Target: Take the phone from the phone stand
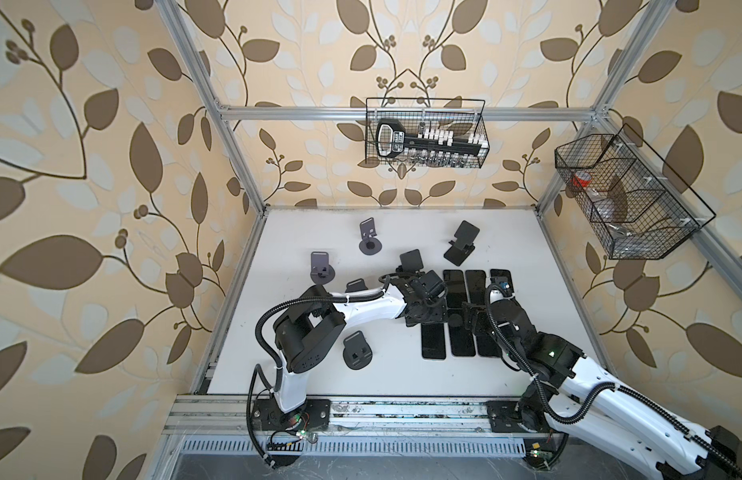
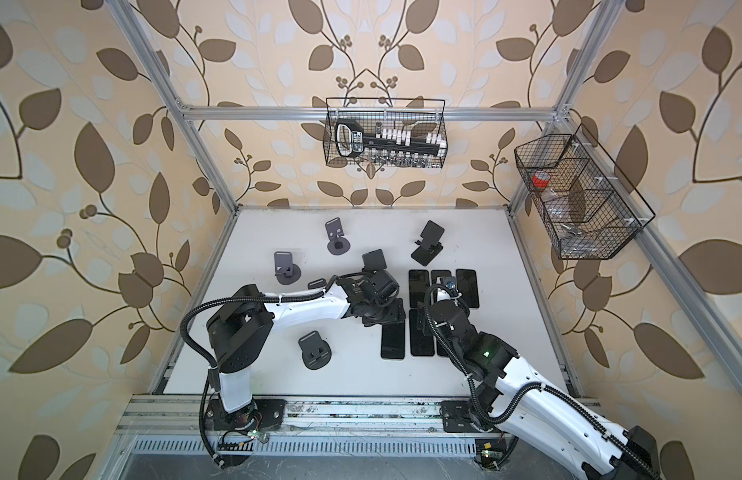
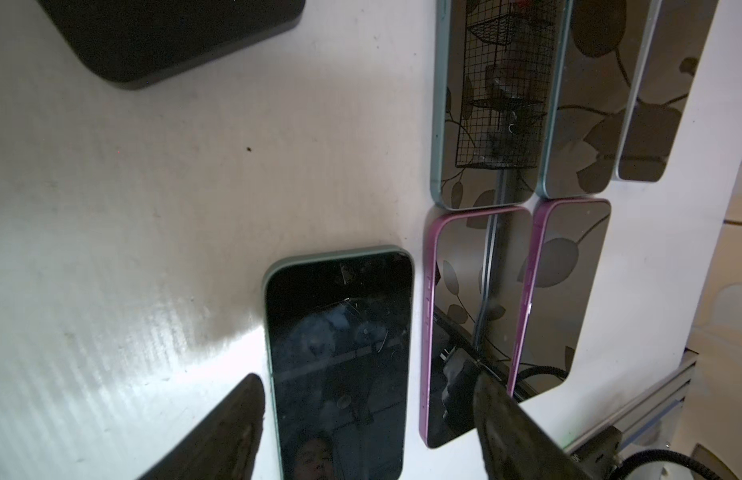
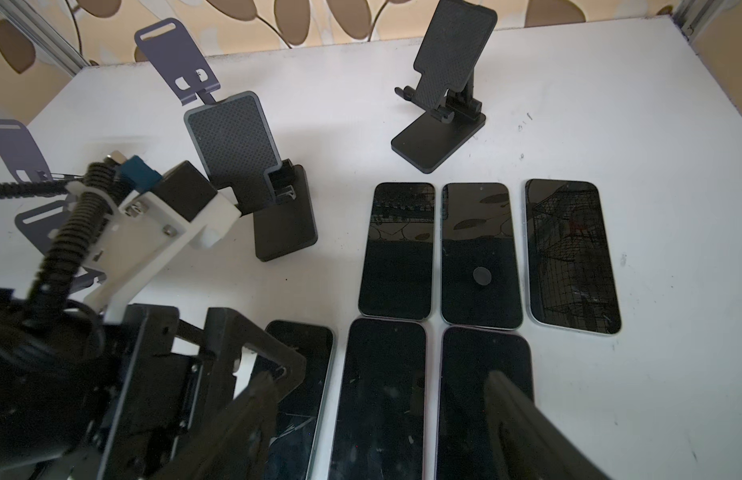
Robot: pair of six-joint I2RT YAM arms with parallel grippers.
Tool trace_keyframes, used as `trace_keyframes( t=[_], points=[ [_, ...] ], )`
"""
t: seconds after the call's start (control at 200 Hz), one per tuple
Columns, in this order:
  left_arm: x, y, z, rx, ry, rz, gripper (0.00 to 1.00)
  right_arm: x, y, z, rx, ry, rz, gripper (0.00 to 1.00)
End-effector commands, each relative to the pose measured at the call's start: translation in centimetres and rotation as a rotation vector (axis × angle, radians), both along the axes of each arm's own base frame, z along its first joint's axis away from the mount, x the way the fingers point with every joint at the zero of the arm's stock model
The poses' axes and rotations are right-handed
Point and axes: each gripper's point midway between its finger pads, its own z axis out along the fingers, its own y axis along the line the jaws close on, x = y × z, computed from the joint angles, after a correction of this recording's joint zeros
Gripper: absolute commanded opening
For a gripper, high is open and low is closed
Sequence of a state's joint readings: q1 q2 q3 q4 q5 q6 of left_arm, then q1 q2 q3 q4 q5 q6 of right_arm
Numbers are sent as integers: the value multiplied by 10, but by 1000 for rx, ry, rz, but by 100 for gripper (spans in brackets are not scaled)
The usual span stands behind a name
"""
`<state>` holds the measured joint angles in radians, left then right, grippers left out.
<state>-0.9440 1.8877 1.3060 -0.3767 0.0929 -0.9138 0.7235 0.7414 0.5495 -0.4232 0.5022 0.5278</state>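
Several dark-screened phones lie flat in rows on the white table. A green-edged phone lies at the left end of the near row. My left gripper hovers open over it, one finger beside its edge and the other over a purple-edged phone. My right gripper stands open above the near row, straddling the middle phone. The nearest black phone stand is empty, as are the other stands.
A second black stand sits further back. Grey-purple round-based stands are spread over the table's left half. Wire baskets hang on the back rail and the right rail.
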Motion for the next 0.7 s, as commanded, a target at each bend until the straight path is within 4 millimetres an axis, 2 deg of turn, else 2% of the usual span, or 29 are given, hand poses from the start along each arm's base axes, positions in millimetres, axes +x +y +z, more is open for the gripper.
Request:
trace_keyframes(
  t=[0.0,0.355,0.5,0.675,0.695],
  points=[
    [2,-6,28,-59,-84,-24,80,6,-3,12,-10,-17,-34,80],
    [-3,9,44,-79,-162,-52,79,25,5,23,-23,-52,-63,81],
    [2,19,66,-86,-259,-50,79,37,13,34,-21,-78,-65,81],
    [18,36,99,-32,-447,-59,80,52,17,49,-6,-142,-68,81],
    [21,39,102,-20,-476,-60,80,56,11,51,-3,-150,-90,81]
  ],
)
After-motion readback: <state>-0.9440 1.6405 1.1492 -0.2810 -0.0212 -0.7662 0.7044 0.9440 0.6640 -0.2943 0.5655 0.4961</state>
